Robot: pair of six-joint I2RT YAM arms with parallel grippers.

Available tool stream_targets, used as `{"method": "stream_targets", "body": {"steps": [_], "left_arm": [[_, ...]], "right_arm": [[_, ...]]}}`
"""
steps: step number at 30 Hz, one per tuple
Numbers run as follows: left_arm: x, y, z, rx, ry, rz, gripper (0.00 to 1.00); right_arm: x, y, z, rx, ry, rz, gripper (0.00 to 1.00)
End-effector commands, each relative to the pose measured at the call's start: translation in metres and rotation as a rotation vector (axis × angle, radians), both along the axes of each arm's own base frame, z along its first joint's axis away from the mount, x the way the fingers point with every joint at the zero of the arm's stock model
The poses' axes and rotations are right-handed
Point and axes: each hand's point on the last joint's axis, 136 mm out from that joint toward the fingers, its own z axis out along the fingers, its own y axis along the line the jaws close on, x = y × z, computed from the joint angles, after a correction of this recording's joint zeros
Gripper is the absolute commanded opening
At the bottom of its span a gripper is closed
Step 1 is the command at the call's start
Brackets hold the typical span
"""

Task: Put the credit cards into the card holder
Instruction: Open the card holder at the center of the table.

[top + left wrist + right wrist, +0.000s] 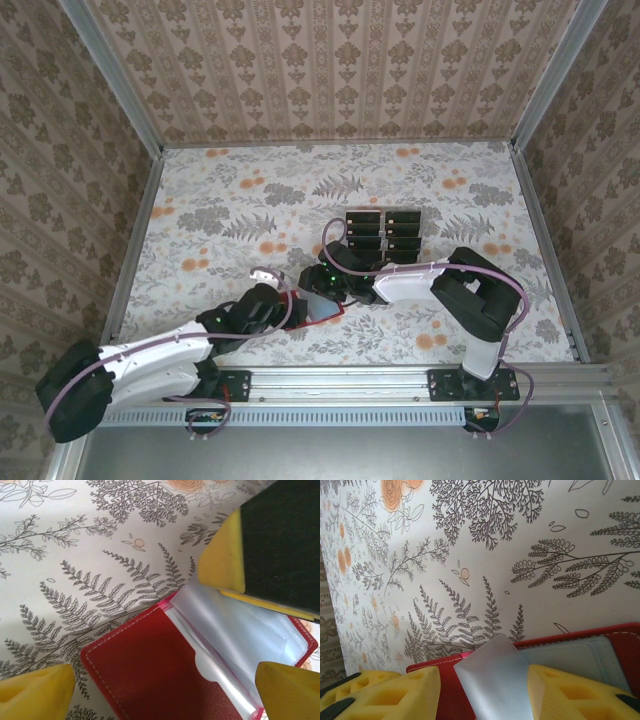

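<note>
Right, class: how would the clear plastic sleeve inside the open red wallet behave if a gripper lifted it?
Probably floppy: the clear plastic sleeve curls up between the fingers of the right gripper. Its glossy film looks slippery, so a light pinch may slip. The thin red wallet would likely drag along.

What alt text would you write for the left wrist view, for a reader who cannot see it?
An open red card holder lies on a fern-patterned table, its clear plastic pockets showing. The left arm's yellow fingers sit wide apart at the bottom corners, and another yellow-and-black finger reaches in from the upper right.
</note>
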Motion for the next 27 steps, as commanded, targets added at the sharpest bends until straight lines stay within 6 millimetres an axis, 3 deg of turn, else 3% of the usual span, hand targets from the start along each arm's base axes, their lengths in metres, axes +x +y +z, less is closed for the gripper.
{"method": "stream_targets", "body": {"steps": [1,14,27], "left_arm": [[0.005,-0.007,0.007,0.006,-0.042,-0.012,0.95],[0.012,-0.022,-0.002,0.069,-0.072,-0.018,0.96],[0.008,-0.004,-0.035,0.176,-0.04,0.011,0.9]], "right_arm": [[-0.005,0.005,-0.007,0.013,0.025,0.004,0.5],[-0.006,0.005,-0.01,0.022,0.038,0.0,0.5],[-0.003,-0.003,0.005,0.034,0.011,-0.003,0.51]]}}
